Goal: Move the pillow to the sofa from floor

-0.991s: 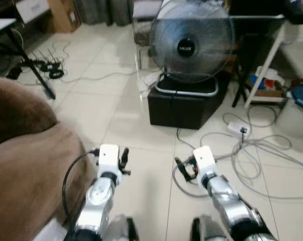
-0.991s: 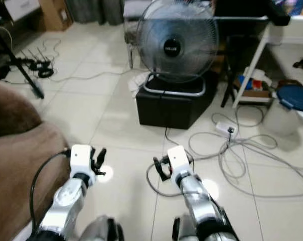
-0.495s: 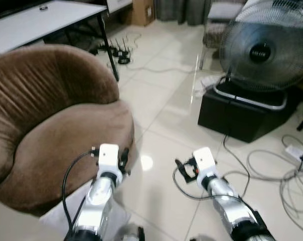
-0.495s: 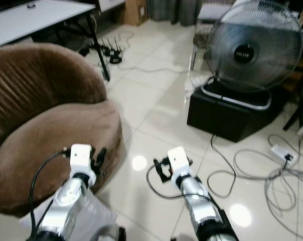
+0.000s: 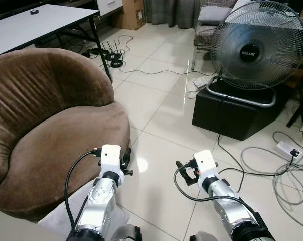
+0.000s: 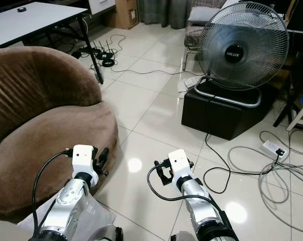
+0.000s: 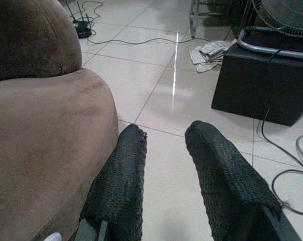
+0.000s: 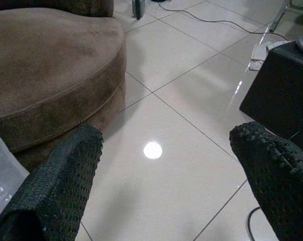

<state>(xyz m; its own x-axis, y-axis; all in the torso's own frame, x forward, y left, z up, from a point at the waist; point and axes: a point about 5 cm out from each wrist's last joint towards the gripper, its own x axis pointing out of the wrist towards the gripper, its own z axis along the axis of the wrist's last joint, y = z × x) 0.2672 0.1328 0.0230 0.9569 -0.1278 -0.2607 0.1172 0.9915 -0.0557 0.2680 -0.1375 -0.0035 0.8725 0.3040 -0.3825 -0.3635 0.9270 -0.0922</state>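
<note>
A brown round sofa (image 5: 46,115) stands on my left, its seat bare. At its foot, under my left arm, a pale grey-white soft thing (image 6: 99,218) lies on the floor; it looks like the pillow, mostly hidden by the arm, and an edge of it (image 8: 0,175) appears in the right wrist view. My left gripper (image 5: 125,161) is held out low beside the sofa's front edge, open with nothing between its fingers (image 7: 121,170). My right gripper (image 5: 184,173) hovers over bare tiles, open wide and empty, its fingers (image 8: 66,170) far apart.
A large fan (image 5: 252,50) sits on a black box (image 5: 237,113) ahead to the right. Grey cables (image 5: 272,165) and a power strip (image 5: 287,148) trail over the floor on the right. A white table (image 5: 36,22) stands behind the sofa. Open tiles lie between the sofa and the box.
The whole view has swung left, bringing the sofa and table into sight and shifting the fan to the right. Both arms keep the same pose, grippers unchanged.
</note>
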